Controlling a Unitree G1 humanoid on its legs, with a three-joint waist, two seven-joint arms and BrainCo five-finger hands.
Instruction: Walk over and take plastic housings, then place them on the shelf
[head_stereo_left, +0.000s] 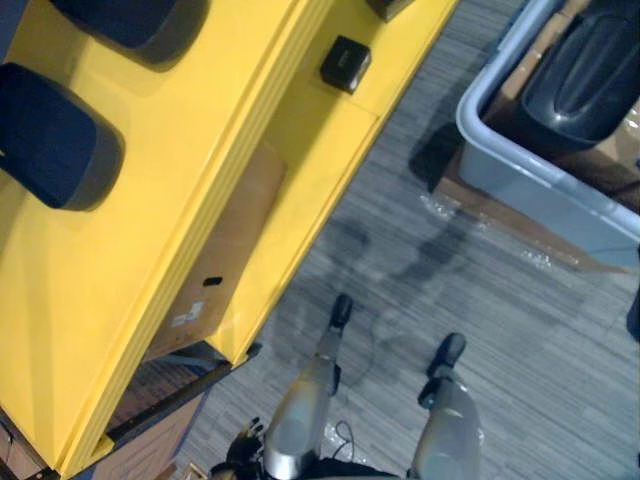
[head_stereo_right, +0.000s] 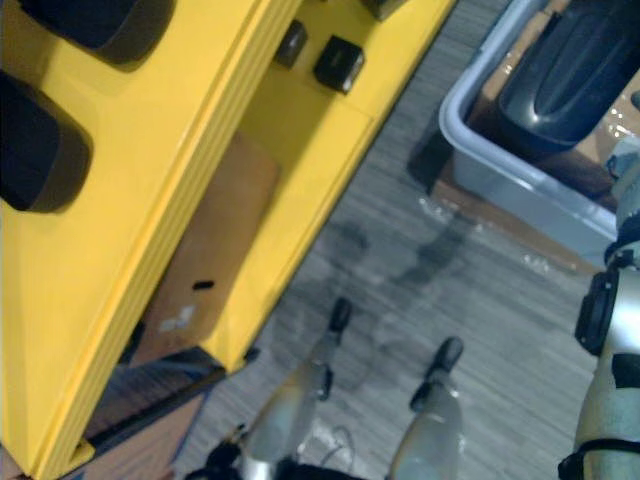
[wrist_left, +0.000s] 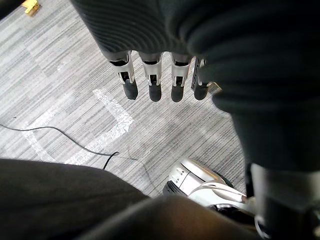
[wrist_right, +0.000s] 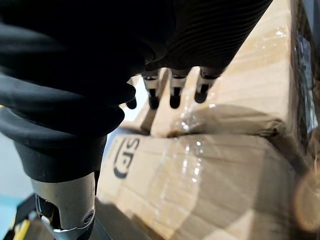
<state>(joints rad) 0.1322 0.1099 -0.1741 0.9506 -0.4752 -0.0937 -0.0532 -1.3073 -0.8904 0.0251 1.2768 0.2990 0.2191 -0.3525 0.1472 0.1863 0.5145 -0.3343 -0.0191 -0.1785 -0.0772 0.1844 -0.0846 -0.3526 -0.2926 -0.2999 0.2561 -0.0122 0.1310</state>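
The left hand (wrist_left: 155, 75) and right hand (wrist_right: 172, 90) hung straight-fingered and empty, the pickup evidently not begun: one housing (head_stereo_left: 585, 75) lay inside the bin (head_stereo_left: 520, 165), others (head_stereo_left: 50, 140) on the shelf (head_stereo_left: 90, 280) well apart from that bin.

- carpet (head_stereo_left: 500, 330): grey, thin stripes, covers the whole floor
- bin (head_stereo_left: 520, 170): pale grey plastic, up in the right corner, sitting on flat cardboard (head_stereo_left: 500, 215) with shiny film at its edge
- brown panel (head_stereo_left: 225, 260): cardboard-looking, with a small dark slot and a white label
- two small black blocks (head_stereo_right: 340, 63), near each other
- white tape marks (wrist_left: 117, 117) on the carpet
- stacked boxes (wrist_right: 210, 185), cardboard under clear wrap
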